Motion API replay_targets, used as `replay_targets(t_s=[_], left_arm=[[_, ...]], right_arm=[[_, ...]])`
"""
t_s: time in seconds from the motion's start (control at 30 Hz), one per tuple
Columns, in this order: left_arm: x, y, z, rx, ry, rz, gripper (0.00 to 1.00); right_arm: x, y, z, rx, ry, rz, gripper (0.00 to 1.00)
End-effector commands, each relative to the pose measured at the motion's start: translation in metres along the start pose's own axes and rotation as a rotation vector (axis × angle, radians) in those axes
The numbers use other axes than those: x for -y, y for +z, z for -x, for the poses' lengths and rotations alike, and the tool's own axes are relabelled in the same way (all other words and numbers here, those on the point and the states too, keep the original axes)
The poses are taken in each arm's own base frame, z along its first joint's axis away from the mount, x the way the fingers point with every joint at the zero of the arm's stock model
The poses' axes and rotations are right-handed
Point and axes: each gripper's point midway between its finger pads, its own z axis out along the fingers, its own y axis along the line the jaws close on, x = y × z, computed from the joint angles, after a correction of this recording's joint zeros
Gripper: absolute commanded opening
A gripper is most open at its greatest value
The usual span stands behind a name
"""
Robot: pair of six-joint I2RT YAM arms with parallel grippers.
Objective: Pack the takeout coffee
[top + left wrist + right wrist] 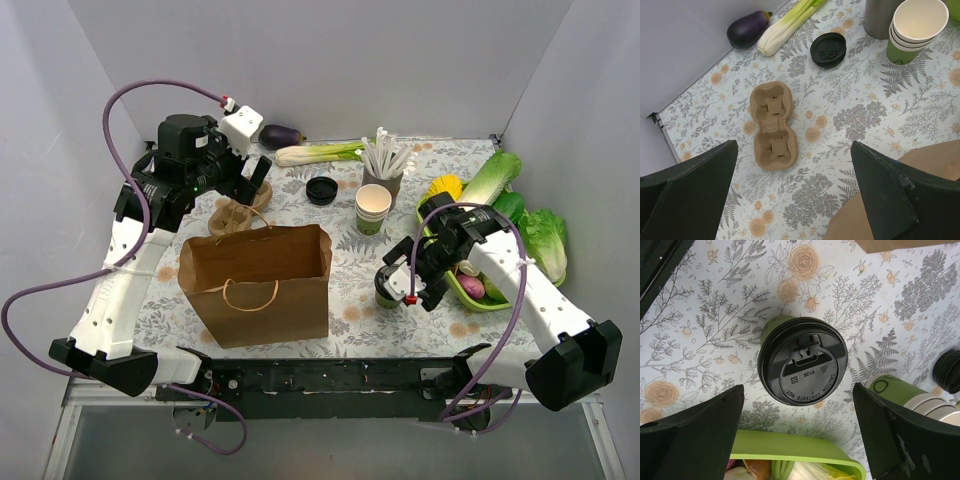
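- I read the right end effector [797,395] as spread wide above the takeout coffee [802,367]. Neither finger touches the cup.
- The takeout coffee stands upright on the desk [700,315], lid on, directly below that end effector and between its fingers.
- A green tray [790,447] lies just beside the cup.
- I read the left end effector [794,150] as spread wide and holding nothing. A cardboard cup carrier [772,125] lies flat on the desk below it.
- Beyond the carrier sit a loose black lid [828,49] and a stack of paper cups [917,25].
- An open paper bag [258,280] stands between the two end effectors.
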Motion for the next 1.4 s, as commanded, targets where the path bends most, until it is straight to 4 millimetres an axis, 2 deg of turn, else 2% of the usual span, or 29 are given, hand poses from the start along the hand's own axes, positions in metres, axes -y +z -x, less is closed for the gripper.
replay_targets(t_s=[0.0, 0.27, 0.63, 0.97, 1.37], left_arm=[[0.002, -0.012, 0.001, 0.020, 0.008, -0.010, 0.98], [0.005, -0.011, -0.004, 0.009, 0.006, -0.024, 0.98], [0.010, -0.008, -0.015, -0.008, 0.009, -0.039, 0.98], [0.013, -0.004, -0.019, -0.021, 0.008, -0.053, 0.98], [0.016, 0.001, -0.024, -0.033, 0.011, -0.067, 0.98]], right_arm=[[0.015, -0.008, 0.013, 0.050, -0.135, -0.017, 0.96], [0.027, 0.005, 0.005, 0.076, -0.060, 0.036, 0.96], [0.023, 0.017, -0.005, 0.046, 0.000, 0.112, 0.96], [0.032, 0.029, -0.016, 0.030, 0.122, 0.164, 0.95], [0.031, 0.036, -0.021, 0.008, 0.151, 0.205, 0.95]])
